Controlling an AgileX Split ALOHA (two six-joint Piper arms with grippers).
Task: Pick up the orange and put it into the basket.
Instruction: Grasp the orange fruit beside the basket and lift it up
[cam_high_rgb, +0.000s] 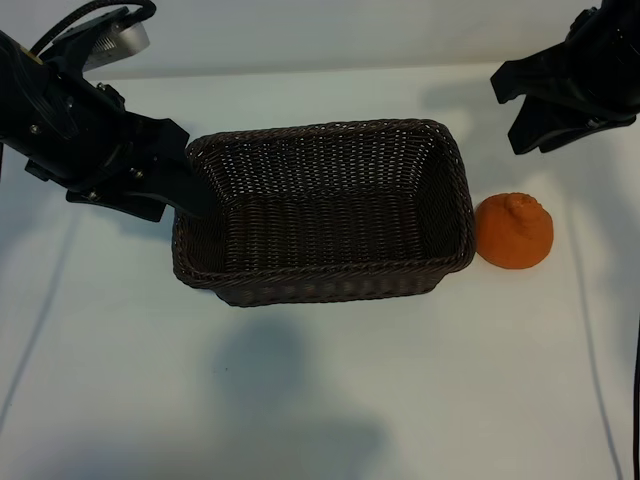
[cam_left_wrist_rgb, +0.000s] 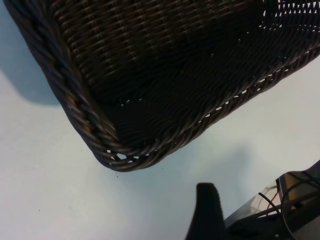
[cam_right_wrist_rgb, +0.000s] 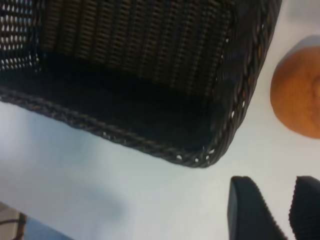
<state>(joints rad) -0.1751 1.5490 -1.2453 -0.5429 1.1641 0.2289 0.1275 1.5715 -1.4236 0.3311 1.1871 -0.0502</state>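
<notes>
The orange (cam_high_rgb: 514, 230) lies on the white table just right of the basket (cam_high_rgb: 300, 288), close to its right wall. The basket is dark brown wicker and holds nothing. My right gripper (cam_high_rgb: 505, 115) hangs open above the table, behind and slightly right of the orange, with nothing in it. In the right wrist view its fingertips (cam_right_wrist_rgb: 274, 182) stand apart near the basket's corner (cam_right_wrist_rgb: 200, 159), with the orange (cam_right_wrist_rgb: 300, 95) beyond. My left gripper (cam_high_rgb: 178, 200) is open at the basket's left end. Only one of its fingers (cam_left_wrist_rgb: 206, 205) shows, beside the basket's corner (cam_left_wrist_rgb: 80, 105).
White table (cam_high_rgb: 320, 400) spreads out in front of the basket and on both sides. Cables run down along the left and right edges of the exterior view. The arms' shadows fall on the table in front of the basket.
</notes>
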